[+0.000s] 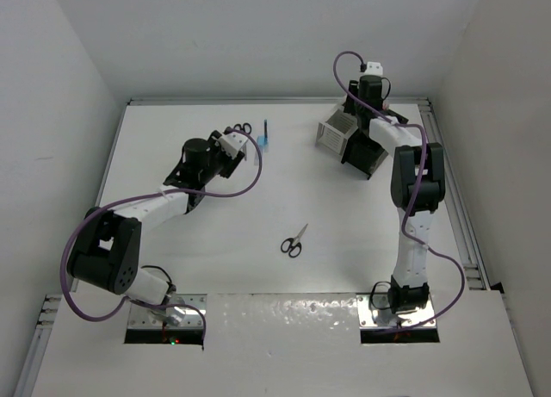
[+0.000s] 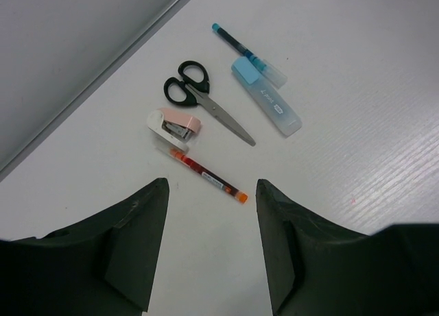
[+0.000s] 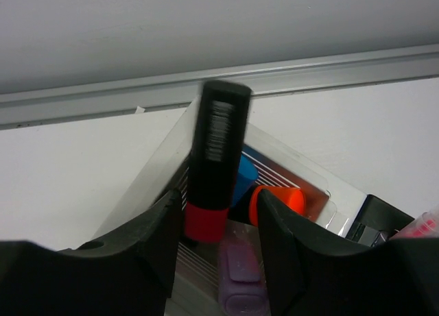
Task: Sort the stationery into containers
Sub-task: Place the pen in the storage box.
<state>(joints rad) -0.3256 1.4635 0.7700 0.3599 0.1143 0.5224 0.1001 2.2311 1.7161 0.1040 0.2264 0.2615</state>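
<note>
Black-handled scissors lie flat mid-table. Left gripper: fingers apart, empty, over thin red pen, pink stapler, steel-bladed second scissors, translucent blue highlighter. Right gripper: fingers apart, blurred cylindrical black marker loose between them, above slatted white box.

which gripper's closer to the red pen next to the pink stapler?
Left. The left gripper hangs open with the red pen just ahead of its fingers. The right gripper is across the table at the white organiser box, a black-and-red marker between its fingers.
</note>
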